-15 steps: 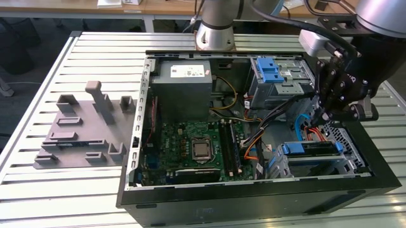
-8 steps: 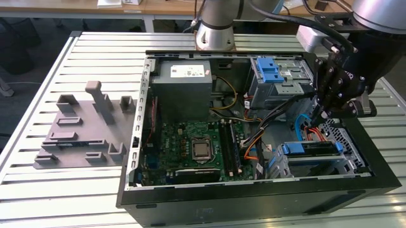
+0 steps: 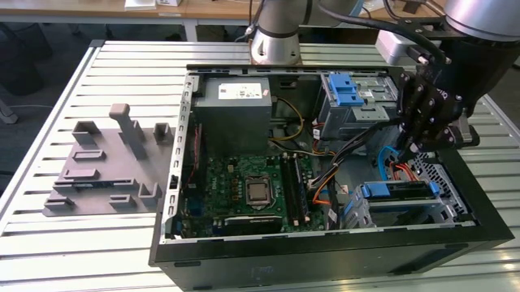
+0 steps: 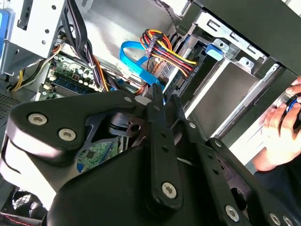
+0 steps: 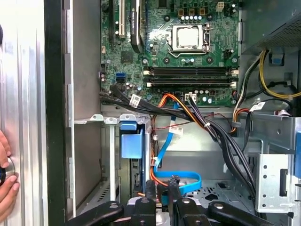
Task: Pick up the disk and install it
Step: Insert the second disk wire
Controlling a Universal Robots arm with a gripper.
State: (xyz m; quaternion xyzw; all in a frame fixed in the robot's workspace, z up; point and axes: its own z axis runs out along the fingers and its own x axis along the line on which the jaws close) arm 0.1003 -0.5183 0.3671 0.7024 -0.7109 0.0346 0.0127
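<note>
Your gripper (image 3: 414, 146) hangs inside the computer case (image 3: 325, 255), at the case's side on the exterior view's right. In both wrist views its two fingertips (image 5: 150, 187) sit close together with just a narrow gap, and nothing is clamped between them; you see only a blue flat cable (image 5: 188, 181) on the case floor beyond them.

You will find the disk (image 3: 398, 191) just below the gripper in the exterior view. It sits in the metal drive bay at the case's corner, with its blue carrier frame showing at the bay mouth. In the first wrist view the same blue frame (image 5: 131, 141) stands in the bay beside the fingertips, apart from them.

Black and orange cable bundles (image 5: 207, 125) run across the case's middle from the motherboard (image 3: 252, 182), which lies flat on the case's floor. A grey power supply (image 3: 235, 115) fills the case's far corner, and a second drive cage (image 3: 349, 91) with blue clips sits beside it.

Outside the case, a person's hand (image 4: 280, 132) rests close to the case wall. The grey slotted stand (image 3: 106, 170) lies on the slatted table (image 3: 81, 243), right beside the case toward the exterior view's left.
</note>
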